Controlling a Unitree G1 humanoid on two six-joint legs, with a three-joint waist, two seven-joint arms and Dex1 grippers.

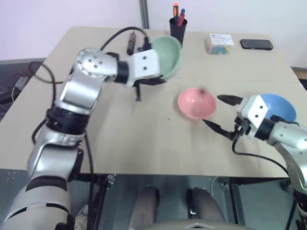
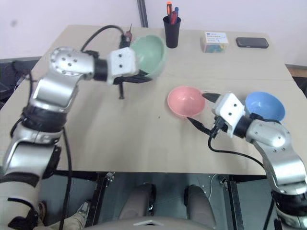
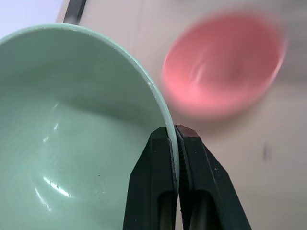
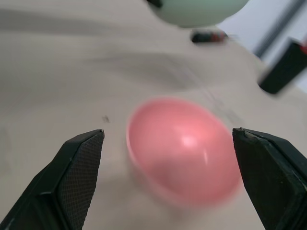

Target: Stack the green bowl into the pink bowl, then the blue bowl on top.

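Your right gripper [image 1: 222, 113] sits at the lower right of the frame, its 2 fingers spread wide and empty, just beside the pink bowl [image 1: 196, 103] at centre right on the table [image 1: 134, 148]. The blue bowl [image 1: 279, 107] rests at the far right. Higher up, left of centre, your left gripper [image 3: 177, 136] is clenched on the green bowl [image 1: 169, 56] rim, holding it tilted above the table.

No text, brand, number or sign can be read. A white label with a blue mark is seen on a small box [image 1: 220, 43] at the far edge of the bench [image 1: 144, 143], but its print cannot be made out.
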